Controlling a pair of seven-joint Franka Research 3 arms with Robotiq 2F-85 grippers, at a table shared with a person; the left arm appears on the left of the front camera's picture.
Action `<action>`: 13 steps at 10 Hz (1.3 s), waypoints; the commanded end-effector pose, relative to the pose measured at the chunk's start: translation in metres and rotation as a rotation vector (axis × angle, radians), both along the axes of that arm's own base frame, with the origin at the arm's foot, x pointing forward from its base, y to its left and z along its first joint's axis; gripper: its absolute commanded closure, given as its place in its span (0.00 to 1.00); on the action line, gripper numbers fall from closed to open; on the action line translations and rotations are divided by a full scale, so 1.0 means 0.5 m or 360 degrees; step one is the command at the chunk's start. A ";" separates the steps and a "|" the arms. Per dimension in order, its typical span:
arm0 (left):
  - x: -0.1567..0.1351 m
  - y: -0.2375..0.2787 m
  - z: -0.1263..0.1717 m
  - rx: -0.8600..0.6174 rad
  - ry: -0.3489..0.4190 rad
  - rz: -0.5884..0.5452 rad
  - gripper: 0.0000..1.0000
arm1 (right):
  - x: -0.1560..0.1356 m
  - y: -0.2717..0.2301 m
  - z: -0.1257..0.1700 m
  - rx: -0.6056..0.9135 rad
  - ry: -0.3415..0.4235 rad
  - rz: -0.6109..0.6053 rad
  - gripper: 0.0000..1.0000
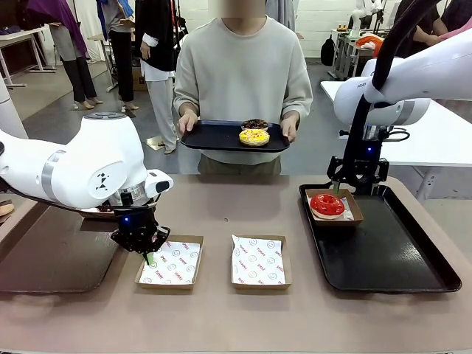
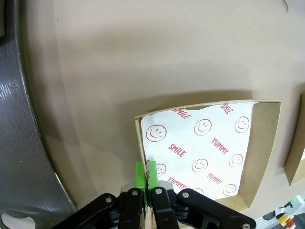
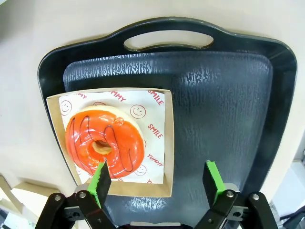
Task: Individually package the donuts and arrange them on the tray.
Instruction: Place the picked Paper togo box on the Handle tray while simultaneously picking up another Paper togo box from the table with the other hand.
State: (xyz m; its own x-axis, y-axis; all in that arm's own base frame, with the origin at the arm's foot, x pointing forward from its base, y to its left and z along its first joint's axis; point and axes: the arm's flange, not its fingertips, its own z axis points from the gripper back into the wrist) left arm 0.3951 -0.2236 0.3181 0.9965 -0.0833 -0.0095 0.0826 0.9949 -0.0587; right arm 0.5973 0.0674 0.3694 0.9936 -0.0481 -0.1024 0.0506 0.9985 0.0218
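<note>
A glossy red donut (image 1: 327, 205) (image 3: 105, 143) lies in a paper-lined cardboard box (image 1: 356, 215) (image 3: 159, 143) at the far-left corner of the black tray (image 1: 391, 251) (image 3: 224, 105). My right gripper (image 1: 341, 193) (image 3: 157, 179) hangs open just above that box, one pad over the donut's rim. My left gripper (image 1: 149, 256) (image 2: 147, 174) is shut on the side wall of an empty lined box (image 1: 173, 264) (image 2: 205, 143). A yellow donut (image 1: 254, 136) and a dark sprinkled donut (image 1: 255, 124) sit on the tray (image 1: 214, 136) held by the person.
A second empty lined box (image 1: 258, 260) stands in the middle of the table. A dark flat tray (image 1: 44, 258) (image 2: 19, 119) lies at the table's left under my left arm. The person stands at the far edge with both hands on their tray.
</note>
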 end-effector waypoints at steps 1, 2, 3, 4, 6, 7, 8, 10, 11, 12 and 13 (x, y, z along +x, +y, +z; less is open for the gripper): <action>0.005 -0.003 -0.001 0.0002 0.0018 0.0049 1.00 | 0.009 -0.009 0.006 0.0057 0.0014 0.0019 0.00; 0.005 -0.002 0.000 0.0001 0.0019 0.0045 1.00 | 0.003 -0.012 0.012 0.0071 0.0008 0.0023 0.00; 0.005 -0.003 0.002 0.0005 0.0015 0.0033 1.00 | -0.007 -0.018 0.024 0.0098 -0.0010 0.0027 0.00; 0.003 -0.004 0.008 -0.0003 0.0041 0.0013 1.00 | -0.027 -0.029 0.047 0.0180 0.0003 0.0045 0.00; 0.007 0.000 0.061 -0.0072 0.0063 0.0028 1.00 | -0.109 -0.096 0.126 0.0566 -0.0050 0.0090 0.00; 0.018 0.001 0.098 -0.0081 0.0061 0.0045 1.00 | -0.151 -0.147 0.162 0.0739 -0.0104 0.0074 0.00; 0.032 -0.002 0.139 -0.0103 0.0086 0.0026 1.00 | -0.196 -0.193 0.195 0.0872 -0.0187 0.0043 0.00; 0.070 -0.014 0.233 -0.0083 0.0069 0.0034 1.00 | -0.292 -0.276 0.236 0.1101 -0.0307 -0.0014 0.00; 0.090 -0.024 0.270 -0.0074 0.0056 0.0004 1.00 | -0.328 -0.310 0.239 0.1186 -0.0350 -0.0047 0.00; 0.115 -0.035 0.298 -0.0061 0.0044 0.0008 1.00 | -0.363 -0.333 0.237 0.1269 -0.0399 -0.0080 0.00; 0.145 -0.045 0.317 -0.0044 0.0053 0.0039 1.00 | -0.402 -0.350 0.239 0.1332 -0.0466 -0.0094 0.00</action>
